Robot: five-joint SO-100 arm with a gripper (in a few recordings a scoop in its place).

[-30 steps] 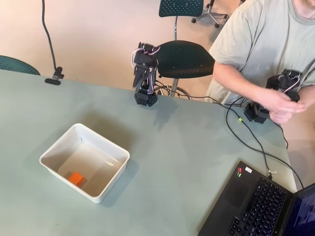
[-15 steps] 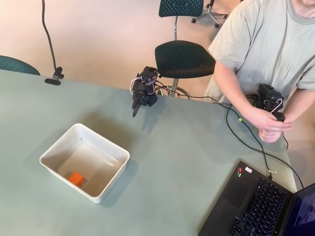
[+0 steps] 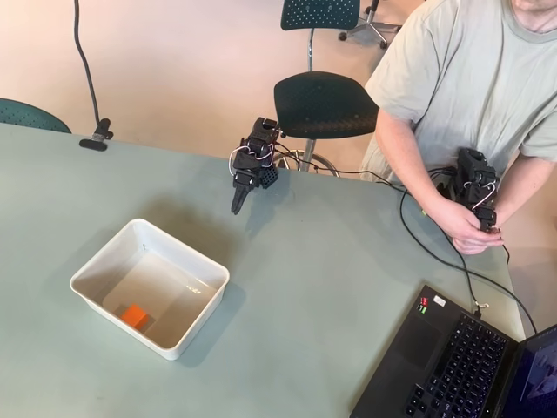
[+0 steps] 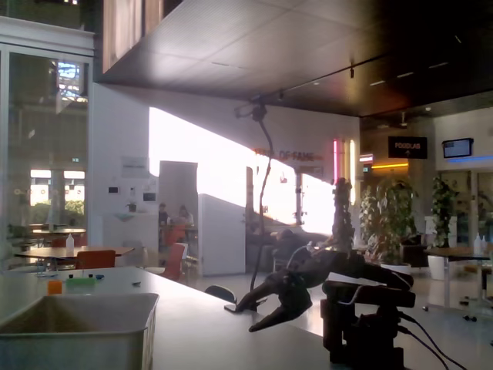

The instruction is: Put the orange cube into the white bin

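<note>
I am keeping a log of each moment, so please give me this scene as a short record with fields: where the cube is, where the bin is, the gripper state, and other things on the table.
cube: the orange cube lies inside the white bin, near its lower left wall in the overhead view
bin: on the green table, left of centre
gripper: the gripper is apart from the bin, holding nothing; its jaws look open in the fixed view
task state: cube already in the bin
other things: laptop at the lower right; black cable
</note>
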